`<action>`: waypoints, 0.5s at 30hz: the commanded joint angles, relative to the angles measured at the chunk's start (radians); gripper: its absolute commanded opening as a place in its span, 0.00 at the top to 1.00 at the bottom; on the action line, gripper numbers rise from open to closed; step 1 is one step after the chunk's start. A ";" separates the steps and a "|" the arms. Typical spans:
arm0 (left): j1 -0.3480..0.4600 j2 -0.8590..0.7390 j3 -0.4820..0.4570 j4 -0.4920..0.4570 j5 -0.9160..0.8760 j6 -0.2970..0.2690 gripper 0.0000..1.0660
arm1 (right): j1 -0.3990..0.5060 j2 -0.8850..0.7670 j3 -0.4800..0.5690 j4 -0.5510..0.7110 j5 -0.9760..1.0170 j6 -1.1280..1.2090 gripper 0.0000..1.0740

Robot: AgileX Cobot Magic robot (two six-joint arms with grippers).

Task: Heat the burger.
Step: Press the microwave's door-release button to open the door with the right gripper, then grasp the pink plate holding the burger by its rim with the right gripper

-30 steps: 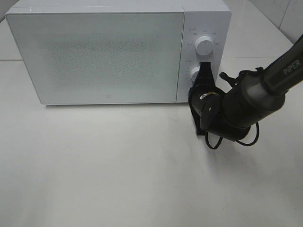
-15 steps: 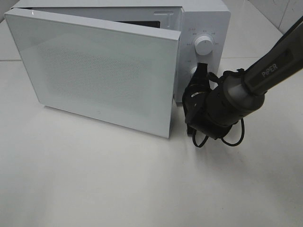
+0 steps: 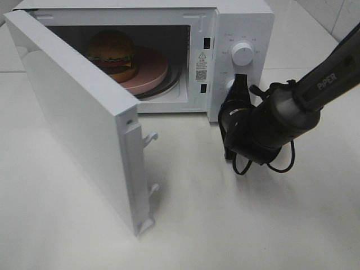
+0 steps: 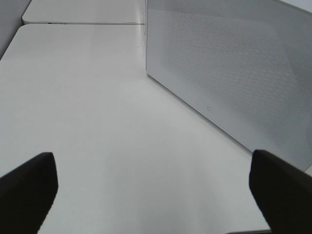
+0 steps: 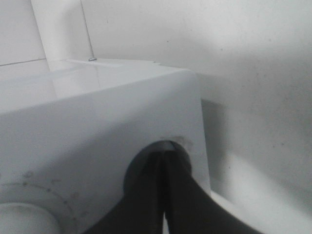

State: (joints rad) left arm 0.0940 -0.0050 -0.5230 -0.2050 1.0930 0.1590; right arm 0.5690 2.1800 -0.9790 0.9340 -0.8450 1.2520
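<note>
The burger (image 3: 111, 53), with its domed brown bun and green layer, sits on a pink plate (image 3: 153, 74) inside the white microwave (image 3: 244, 22). The microwave door (image 3: 73, 112) stands swung wide open to the left. My right gripper (image 3: 239, 84) is shut, and its tips press against the lower control on the microwave's panel, below the upper knob (image 3: 242, 53). The right wrist view shows the same shut fingertips (image 5: 163, 157) against that panel. My left gripper (image 4: 153, 190) is open over bare table with nothing between its fingers (image 4: 27, 190), facing the door's outer face (image 4: 234, 63).
The open door juts forward over the left half of the table (image 3: 225, 225). The right arm and its cable loop (image 3: 270, 163) hang just in front of the microwave's right corner. A tiled wall edge shows at the far right.
The microwave door has sprung from fully shut to wide open, uncovering the burger and plate. The right gripper has stayed at the lower control, shifting only slightly.
</note>
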 commanded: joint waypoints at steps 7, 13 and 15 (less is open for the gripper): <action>0.003 -0.017 0.001 0.000 -0.013 -0.004 0.06 | -0.017 -0.097 0.052 -0.143 -0.054 -0.042 1.00; 0.003 -0.017 0.001 0.000 -0.013 -0.004 0.06 | -0.017 -0.171 0.149 -0.159 0.079 -0.163 1.00; 0.003 -0.017 0.001 0.000 -0.013 -0.004 0.06 | -0.017 -0.195 0.169 -0.162 0.129 -0.207 1.00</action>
State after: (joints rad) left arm 0.0940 -0.0050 -0.5230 -0.2050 1.0930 0.1590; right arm 0.5540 2.0200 -0.8350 0.7920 -0.7790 1.1210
